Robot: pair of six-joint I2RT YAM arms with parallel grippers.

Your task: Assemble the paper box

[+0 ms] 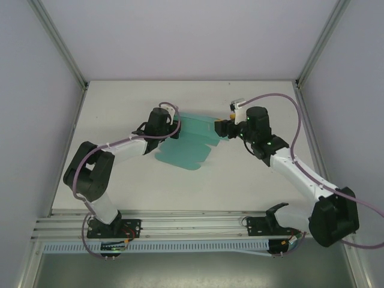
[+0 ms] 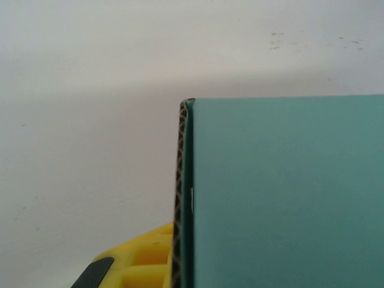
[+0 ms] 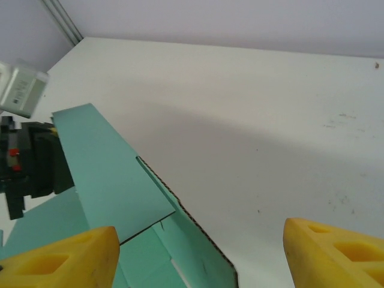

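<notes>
The paper box (image 1: 189, 143) is a teal-green die-cut card sheet, partly folded, lying mid-table. My left gripper (image 1: 174, 128) is shut on its left edge. In the left wrist view the paper box (image 2: 288, 192) stands right against one yellow finger (image 2: 144, 258), with its corrugated edge facing the camera and hiding the other finger. My right gripper (image 1: 221, 128) is open at the sheet's right end. In the right wrist view its yellow fingers (image 3: 66, 261) stand wide apart, and a raised flap of the paper box (image 3: 108, 174) reaches in between them from the left.
Metal frame posts (image 1: 60, 42) and pale walls border the white table (image 1: 252, 186) on both sides and at the back. The left arm's black wrist (image 3: 30, 162) shows at the far side of the sheet in the right wrist view.
</notes>
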